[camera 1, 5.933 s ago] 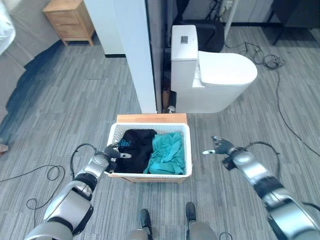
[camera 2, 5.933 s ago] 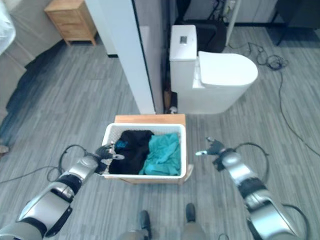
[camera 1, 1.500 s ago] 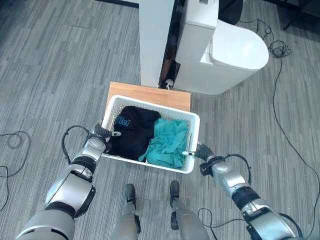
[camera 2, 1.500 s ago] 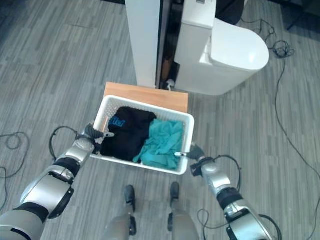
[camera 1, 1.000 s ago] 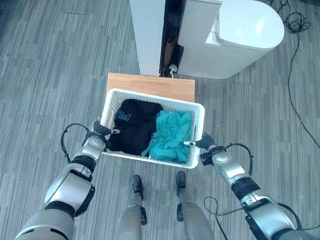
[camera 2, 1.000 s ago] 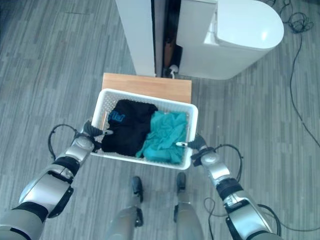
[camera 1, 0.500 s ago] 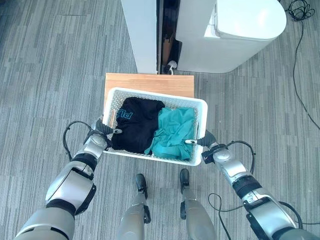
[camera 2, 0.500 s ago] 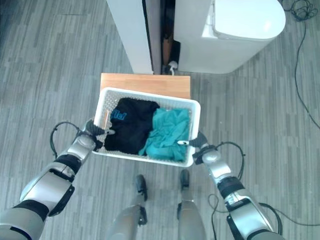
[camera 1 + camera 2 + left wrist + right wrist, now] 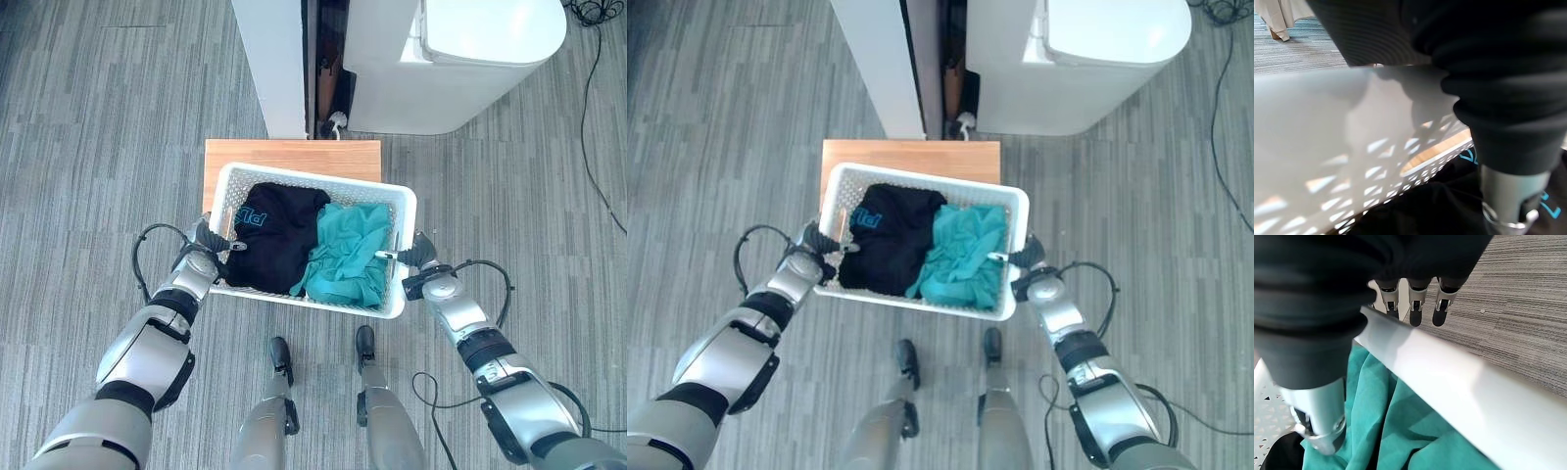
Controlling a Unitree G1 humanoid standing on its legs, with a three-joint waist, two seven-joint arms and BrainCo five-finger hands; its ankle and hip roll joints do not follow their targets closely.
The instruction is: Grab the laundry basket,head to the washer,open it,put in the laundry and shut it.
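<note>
Floor: grey striped carpet [image 9: 88,147] all round, with a low wooden stand [image 9: 291,158] just past the basket's far side; whether the basket touches the stand cannot be told
Background: white pillar [image 9: 272,59] at the far edge and, beside it across a dark gap, a white rounded unit [image 9: 460,59] with a smooth closed lid
Laundry basket: white perforated laundry basket [image 9: 399,227], rectangular, directly in front of the robot between its two arms, skewed a little so the right end sits nearer the body
Contents: black garment [image 9: 276,235] with blue print fills the left half; teal garment [image 9: 345,255] fills the right half, bunched and touching the black one along the middle
Left hand: left hand [image 9: 208,247] is at the basket's left short rim, the thumb reaching over the rim above the black garment; in the left wrist view the thumb [image 9: 1508,196] lies inside the white wall over the dark cloth, while the fingers are hidden behind the wall, so its grip cannot be told
Right hand: right hand [image 9: 423,262] is open around the right short rim; in the right wrist view the dark-tipped fingers [image 9: 1418,308] curl down the outside of the white rim and the thumb [image 9: 1320,421] sits inside against the teal cloth, with the rim between them
Cables: loose black cable [image 9: 602,137] trails over the carpet at the far right, well apart from the basket
</note>
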